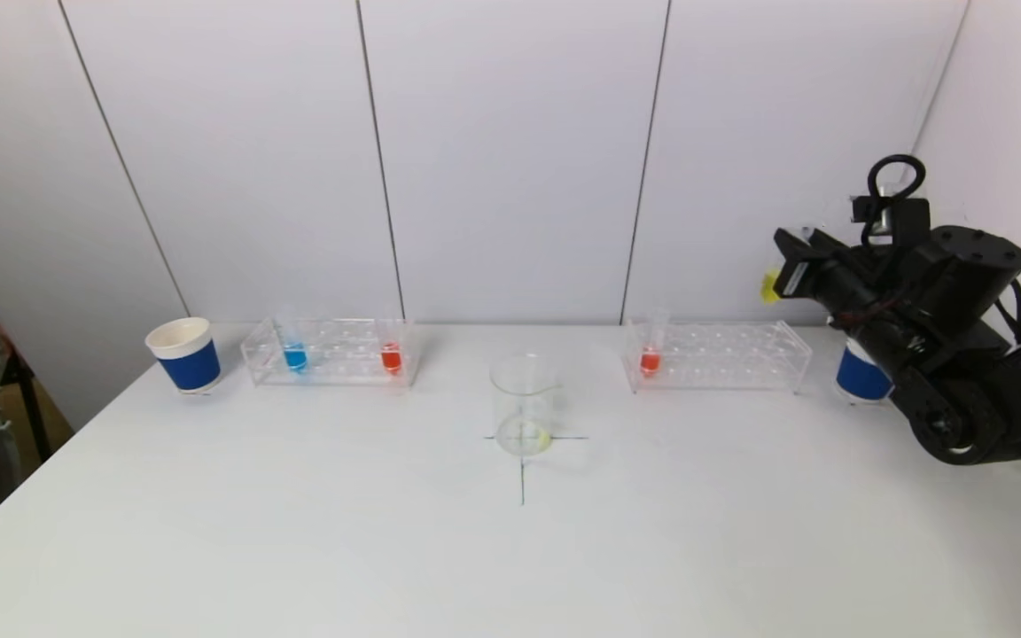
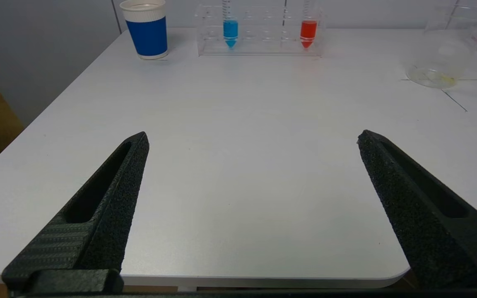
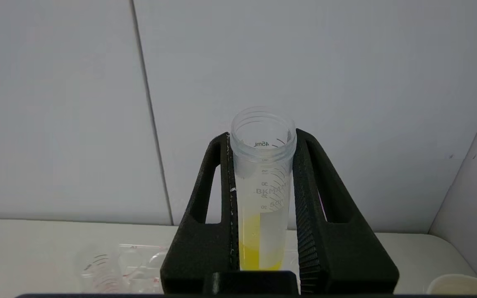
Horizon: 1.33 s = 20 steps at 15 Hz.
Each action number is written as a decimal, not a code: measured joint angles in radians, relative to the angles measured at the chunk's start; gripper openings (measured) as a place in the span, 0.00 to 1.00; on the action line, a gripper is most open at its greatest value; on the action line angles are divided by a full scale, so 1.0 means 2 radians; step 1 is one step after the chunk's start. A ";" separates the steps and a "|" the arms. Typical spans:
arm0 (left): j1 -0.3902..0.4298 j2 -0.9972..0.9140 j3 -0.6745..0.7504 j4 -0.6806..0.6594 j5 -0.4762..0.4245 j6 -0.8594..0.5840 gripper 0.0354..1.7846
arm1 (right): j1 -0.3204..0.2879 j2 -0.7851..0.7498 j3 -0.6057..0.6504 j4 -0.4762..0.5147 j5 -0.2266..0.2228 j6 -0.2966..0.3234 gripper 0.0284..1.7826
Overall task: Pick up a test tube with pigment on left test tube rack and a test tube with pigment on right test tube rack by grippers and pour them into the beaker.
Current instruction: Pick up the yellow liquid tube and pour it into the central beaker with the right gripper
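Observation:
A clear beaker (image 1: 524,403) stands at the table's centre with a trace of yellow at its bottom. The left rack (image 1: 331,352) holds a blue tube (image 1: 295,354) and a red tube (image 1: 391,356). The right rack (image 1: 716,354) holds a red tube (image 1: 650,359). My right gripper (image 1: 794,257) is raised above the right end of the right rack and is shut on a clear tube with yellow pigment (image 3: 263,198). My left gripper (image 2: 253,135) is open and empty over the near left table edge, far from the left rack (image 2: 259,41).
A blue paper cup (image 1: 184,354) stands left of the left rack. Another blue cup (image 1: 861,377) stands right of the right rack, partly behind my right arm. White wall panels close the back and right side.

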 joint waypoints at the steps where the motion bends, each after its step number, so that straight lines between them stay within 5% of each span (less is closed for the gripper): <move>1: 0.000 0.000 0.000 0.000 0.000 0.000 0.99 | 0.004 -0.015 -0.008 0.026 0.002 -0.002 0.24; 11: 0.000 0.000 0.000 0.000 0.000 0.000 0.99 | 0.078 -0.100 -0.103 0.211 0.012 -0.052 0.24; 14: 0.000 0.000 0.000 0.000 0.000 0.000 0.99 | 0.100 -0.119 -0.104 0.223 0.044 -0.085 0.24; 20: 0.000 0.000 0.000 0.000 0.000 0.000 0.99 | 0.140 -0.126 -0.093 0.221 0.061 -0.119 0.24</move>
